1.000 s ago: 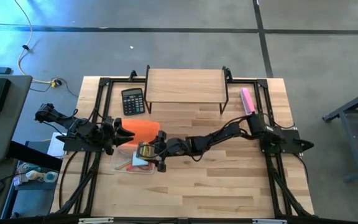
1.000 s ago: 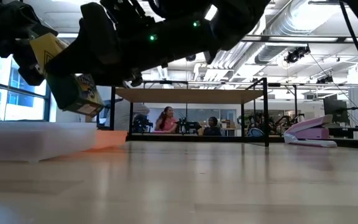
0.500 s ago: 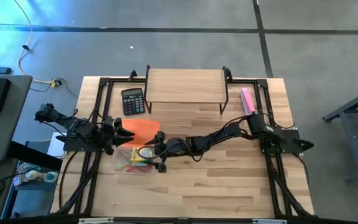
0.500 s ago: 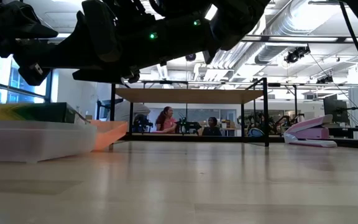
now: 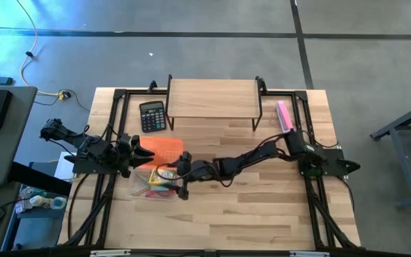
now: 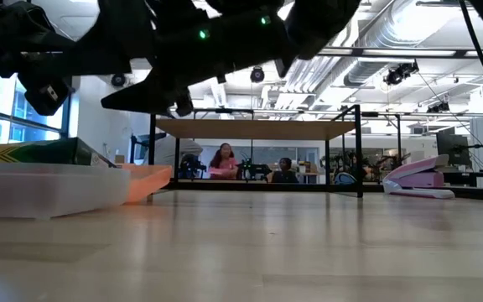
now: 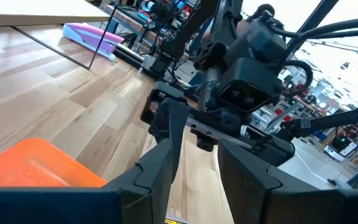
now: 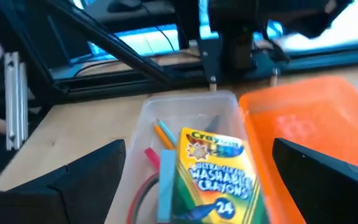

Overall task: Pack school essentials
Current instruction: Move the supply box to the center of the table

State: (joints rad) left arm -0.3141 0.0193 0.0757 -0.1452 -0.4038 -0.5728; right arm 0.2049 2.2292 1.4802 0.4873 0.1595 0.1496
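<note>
Inside clear box point(image 8: 143, 124): crayon box point(image 8: 213, 175); right jaws point(image 8: 194, 177) apart.

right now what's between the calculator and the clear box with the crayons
The orange lid, seen in the high view, lies between the calculator and the clear box holding the crayon box.

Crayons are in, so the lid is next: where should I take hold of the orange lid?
Pinch the orange lid by its raised rim, on the long edge facing the calculator, coming down from above. It lies beside the clear container, that edge looks free, and the left tool crowds one short end.
</note>
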